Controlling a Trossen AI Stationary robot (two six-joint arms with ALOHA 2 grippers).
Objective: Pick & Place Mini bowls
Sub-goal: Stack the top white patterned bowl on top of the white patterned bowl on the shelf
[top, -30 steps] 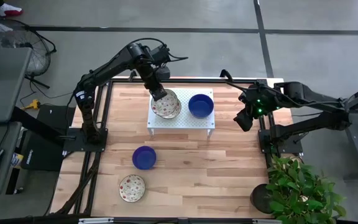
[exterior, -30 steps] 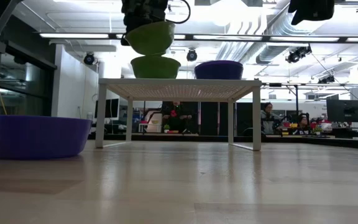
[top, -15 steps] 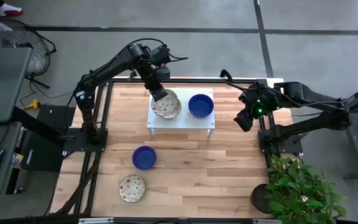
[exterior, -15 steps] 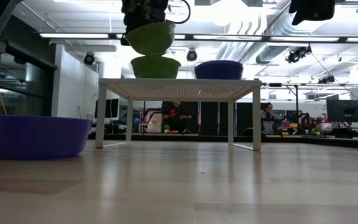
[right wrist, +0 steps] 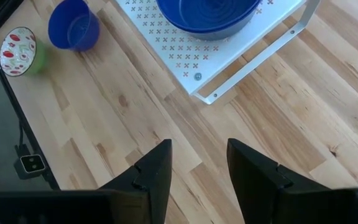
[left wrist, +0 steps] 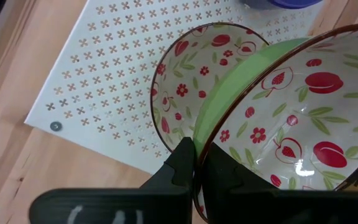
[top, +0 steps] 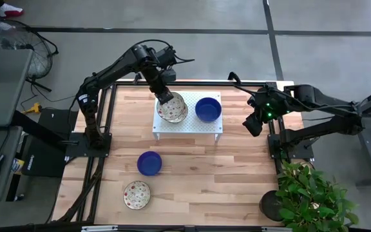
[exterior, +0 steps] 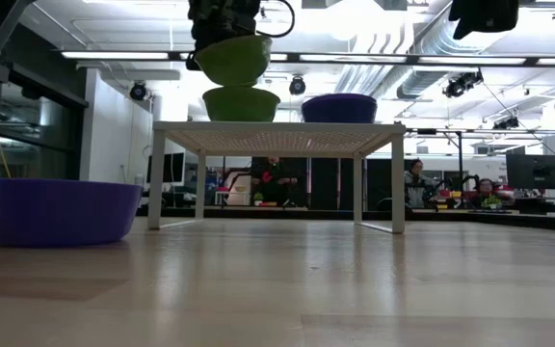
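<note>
Two cream-white mini bowls with red fruit patterns inside and green outsides sit over the white perforated metal rack (top: 187,116): one patterned bowl (left wrist: 185,87) rests on the rack's top, and a second patterned bowl (left wrist: 303,118) hangs just above it, tilted and overlapping its rim. The left end effector (left wrist: 197,163) is clenched on the near rim of that raised bowl, one finger inside and one outside. From the low camera the held bowl (exterior: 232,58) shows with no gap to the resting bowl (exterior: 241,102). Beside these, also on the rack's top, stands a solid deep blue round bowl (top: 208,109). On the wooden bench (top: 237,174), in front of the rack, lies another deep blue bowl (top: 149,163), and farther from the rack a third patterned bowl (top: 136,194). The right end effector (right wrist: 197,171) hovers off the rack's right side, over the bench edge, its fingers released and gripping nothing.
</note>
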